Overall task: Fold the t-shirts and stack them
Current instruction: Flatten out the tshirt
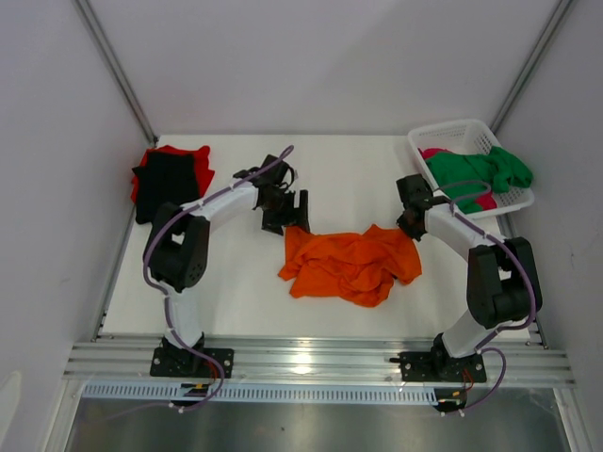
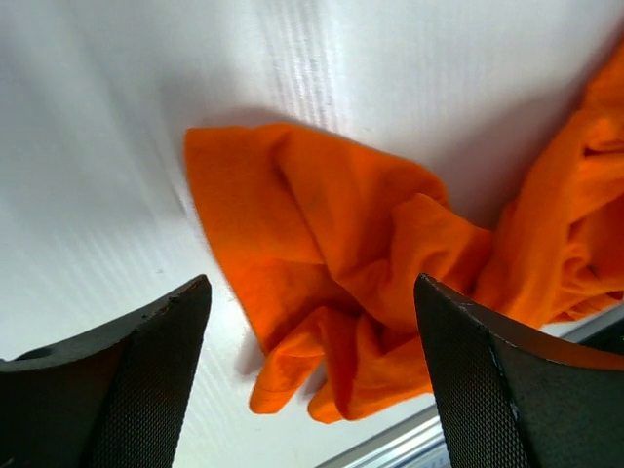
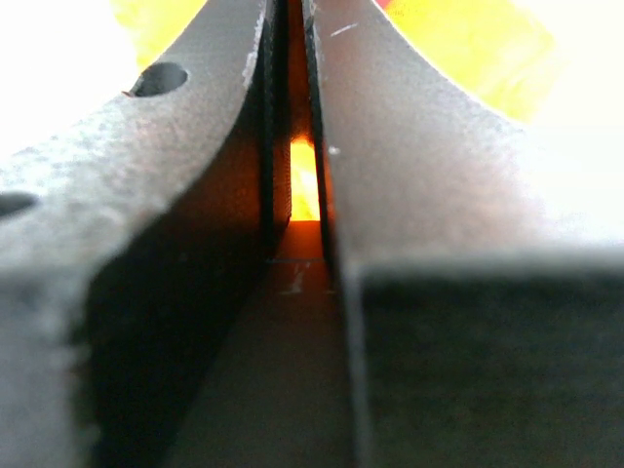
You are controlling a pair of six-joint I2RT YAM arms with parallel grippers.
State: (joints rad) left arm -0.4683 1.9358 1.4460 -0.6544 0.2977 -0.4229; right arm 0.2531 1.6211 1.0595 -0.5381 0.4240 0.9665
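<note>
A crumpled bright orange t-shirt [image 1: 349, 264] lies in the middle of the table. My left gripper [image 1: 285, 215] is open and empty, just above the shirt's back left corner. In the left wrist view the orange t-shirt [image 2: 331, 253] lies below, between the spread fingers [image 2: 127, 380]. My right gripper [image 1: 412, 224] is at the shirt's right corner. In the right wrist view its jaws [image 3: 288, 58] are nearly together with orange cloth [image 3: 304, 180] in the slit. A folded black t-shirt [image 1: 165, 179] lies on a red t-shirt [image 1: 196, 160] at the back left.
A white lattice basket [image 1: 466, 137] stands at the back right. It holds a green t-shirt [image 1: 480, 171] over a magenta-pink one [image 1: 435, 153]. White walls close in both sides. An aluminium rail [image 1: 311, 358] runs along the near edge.
</note>
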